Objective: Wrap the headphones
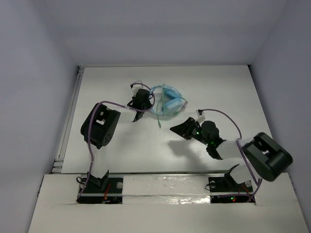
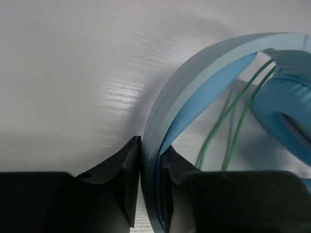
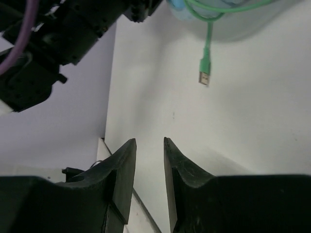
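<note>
headphones [image 1: 169, 103] | left end effector [image 2: 150, 155] pinching headband [image 2: 194, 73], arm reached forward | right end effector [image 3: 149, 145] slightly parted, empty

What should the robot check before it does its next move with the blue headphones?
1. The left end effector grips the headband: ok, the fingers press on both sides of it.
2. The right end effector is free: ok, there is a gap between the fingers and nothing in it.
3. The plug is in sight: ok, it shows ahead of the right wrist camera.
4. The cable is wrapped around the headphones: not ok, the plug end trails loose.
5. The purple robot cable is clear of the headphones: cannot tell, it loops close by.
</note>
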Robot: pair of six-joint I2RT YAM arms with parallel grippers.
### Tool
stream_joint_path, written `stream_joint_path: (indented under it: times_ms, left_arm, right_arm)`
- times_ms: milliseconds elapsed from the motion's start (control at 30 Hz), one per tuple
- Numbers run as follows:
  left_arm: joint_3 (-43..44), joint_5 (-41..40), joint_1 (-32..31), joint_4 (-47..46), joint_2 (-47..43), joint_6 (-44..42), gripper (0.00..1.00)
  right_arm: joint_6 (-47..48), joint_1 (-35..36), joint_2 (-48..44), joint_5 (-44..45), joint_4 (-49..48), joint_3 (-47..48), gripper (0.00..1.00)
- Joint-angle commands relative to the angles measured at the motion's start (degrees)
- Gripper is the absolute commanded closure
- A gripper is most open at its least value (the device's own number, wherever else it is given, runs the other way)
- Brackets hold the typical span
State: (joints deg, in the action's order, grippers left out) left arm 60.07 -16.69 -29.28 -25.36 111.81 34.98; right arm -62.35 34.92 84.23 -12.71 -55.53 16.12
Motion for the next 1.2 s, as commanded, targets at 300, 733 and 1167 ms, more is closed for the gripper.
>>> stream_joint_path:
  times_ms: [300,733,1167]
  left_arm:
    - [2.2,2.5,0.9,-2.1,-5.8,-1.6,0.33]
    - [-2.8,0.9,0.9,4.3,-25.8,-3.3,0.01]
    - [-10.1,-0.7,0.9,18.0,-52.5,-0.8,0.01]
  right_arm:
    - [17.8,0.2,-27.8,4.4,35.4,7.3,1.0]
    - [25.7,0.2,-37.4,10.0,49.4,17.2,0.41]
    - [30.1,0.2,-44.2,19.3,53.3,20.6,0.17]
